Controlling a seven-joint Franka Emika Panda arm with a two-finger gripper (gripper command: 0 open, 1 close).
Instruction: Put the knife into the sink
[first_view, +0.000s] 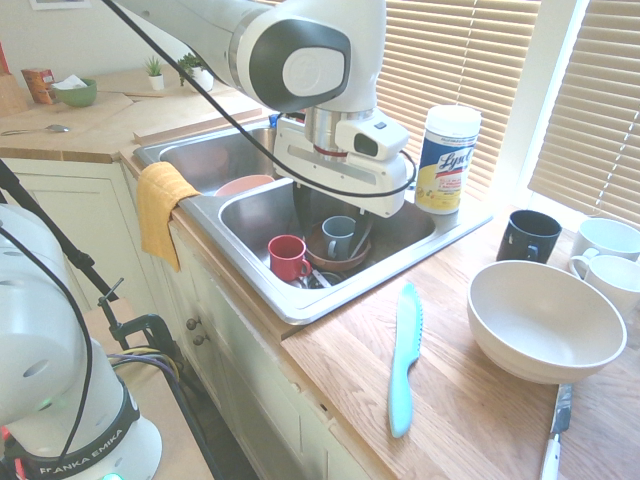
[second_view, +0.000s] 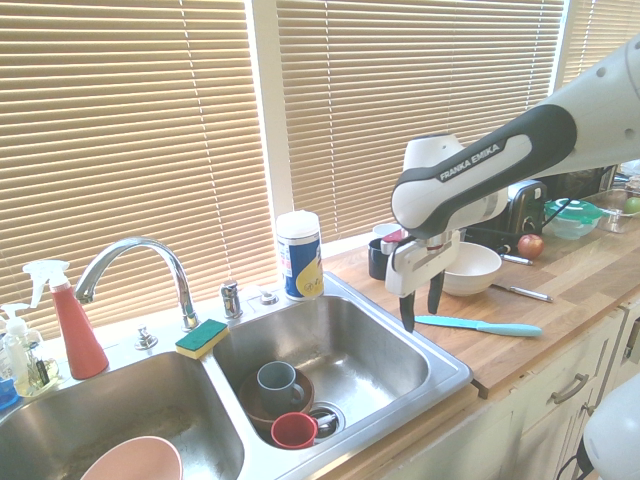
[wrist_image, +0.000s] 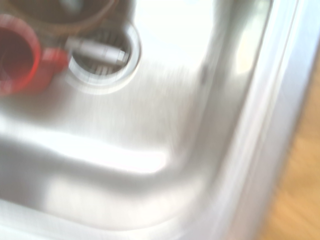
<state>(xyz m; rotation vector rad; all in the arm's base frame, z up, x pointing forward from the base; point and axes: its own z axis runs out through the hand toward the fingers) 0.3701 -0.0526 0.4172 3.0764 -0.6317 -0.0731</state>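
The white Franka arm (second_view: 500, 160) reaches in over the stainless steel double-basin sink (second_view: 400, 345), its wrist turned so that the fingers (second_view: 421, 300) point straight down. The two dark fingers stand wide apart with nothing between them, hanging in the air above the corner of the basin that adjoins the wooden desk (first_view: 450, 390). The blurred wrist view looks down on the basin floor, the drain and the steel rim next to the wood.

The large off-white bowl (first_view: 545, 320) sits on the desk well beyond the fingers, away from the sink. The long one-piece turquoise plastic knife (first_view: 404, 355) lies flat on the desk just outside the sink's rim, near the fingers but lower than they are and apart from them, between them and the bowl; in the second exterior view it (second_view: 478, 325) stretches away from the fingertips toward the desk's far end.

Below the fingers and further into the basin stand a grey mug (second_view: 276, 380) in a brown dish and a red cup (first_view: 287, 257) beside the drain.
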